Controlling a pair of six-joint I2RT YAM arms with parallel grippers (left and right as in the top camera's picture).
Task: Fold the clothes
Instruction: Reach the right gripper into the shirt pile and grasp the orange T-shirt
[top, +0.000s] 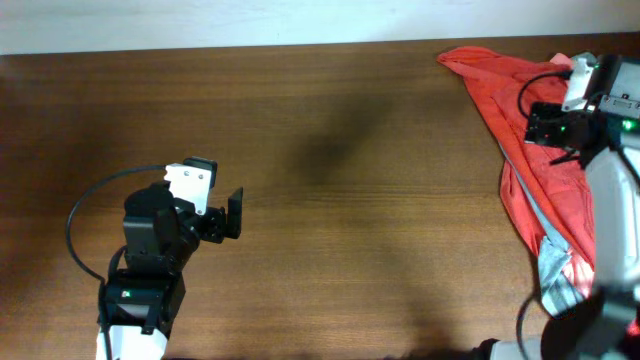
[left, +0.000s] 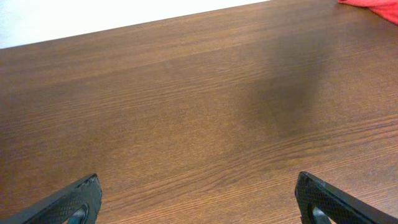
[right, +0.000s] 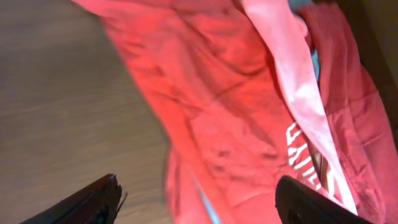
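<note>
Soft T-shirts are heaped at the far right corner of the brown wooden desk (top: 350, 200).
The orange-red T-shirt (top: 500, 90) with white letters (right: 298, 149) is spread along the right edge, with a salmon-pink T-shirt (right: 292, 81) and a teal-grey T-shirt (top: 553, 265) mixed in. The right gripper (right: 198, 198) is held open above it. The left gripper (top: 226, 218) is held open over the left-centre of the desk.

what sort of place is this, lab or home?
Probably a robotics lab bench, not a home: a dark brown wood-grain table, a heap of soft orange-red, salmon-pink and teal-grey T-shirts at its right edge, and a black-and-white left arm and right arm at it.
</note>
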